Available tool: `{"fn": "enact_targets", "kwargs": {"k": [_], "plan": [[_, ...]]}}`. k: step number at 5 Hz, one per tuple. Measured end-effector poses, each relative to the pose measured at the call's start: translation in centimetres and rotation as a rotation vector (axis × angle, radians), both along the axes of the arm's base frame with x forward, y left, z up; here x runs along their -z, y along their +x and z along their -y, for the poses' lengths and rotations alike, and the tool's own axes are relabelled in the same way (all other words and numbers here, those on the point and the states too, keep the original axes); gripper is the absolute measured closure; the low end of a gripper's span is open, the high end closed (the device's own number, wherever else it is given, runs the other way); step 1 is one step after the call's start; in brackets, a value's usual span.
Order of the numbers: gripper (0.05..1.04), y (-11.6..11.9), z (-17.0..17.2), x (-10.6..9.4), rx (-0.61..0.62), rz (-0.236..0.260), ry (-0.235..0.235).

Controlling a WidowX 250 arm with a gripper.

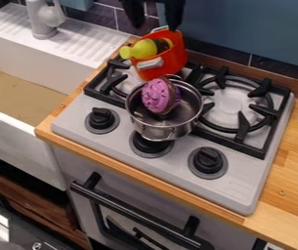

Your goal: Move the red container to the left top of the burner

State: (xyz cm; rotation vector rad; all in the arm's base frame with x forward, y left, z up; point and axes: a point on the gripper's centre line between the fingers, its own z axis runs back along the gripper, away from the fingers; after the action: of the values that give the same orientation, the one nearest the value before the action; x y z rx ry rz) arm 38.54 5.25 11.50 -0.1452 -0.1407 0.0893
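Probably the red tub (167,63) is light and fairly stiff, so it should take a firm squeeze without folding. Its smooth wall may slip, though, and the yellow toy (144,48) leaning over its rim could tumble out if the tub tips further. The tub sits tilted just behind the pot (152,126). The claw (154,25) hangs beyond the pot, near the tub's top, its two fingers spread wide, with nothing clasped between them. The upper wall, away from the pot, looks like the best hold, one finger inside the rim and one outside; the grey handle (150,64) on the side toward the pot seems harder to catch. As for numbers, there is one tub, one pot, one yellow toy and one purple toy (156,96) in the pot. There are two burners (230,102), one to the right of the pot and one behind it to the left, three knobs (208,159) along the pot's near side, and one tap (45,20) well to the pot's left.
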Motion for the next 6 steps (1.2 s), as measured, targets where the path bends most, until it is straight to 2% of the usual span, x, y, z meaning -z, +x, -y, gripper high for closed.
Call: {"fn": "enact_targets", "kwargs": {"k": [1, 3, 4, 5, 6], "plan": [[0.084, 0.5, 0.6, 0.3, -0.025, 0.026, -0.005], [0.084, 0.7, 1.8, 0.8, -0.017, 0.012, -0.023], [0.085, 1.0, 2.3, 1.9, -0.02, -0.017, -0.005], [0.085, 1.1, 2.3, 2.4, -0.027, -0.035, -0.008], [0.085, 1.3, 2.2, 2.6, -0.025, -0.014, 0.005]]}}
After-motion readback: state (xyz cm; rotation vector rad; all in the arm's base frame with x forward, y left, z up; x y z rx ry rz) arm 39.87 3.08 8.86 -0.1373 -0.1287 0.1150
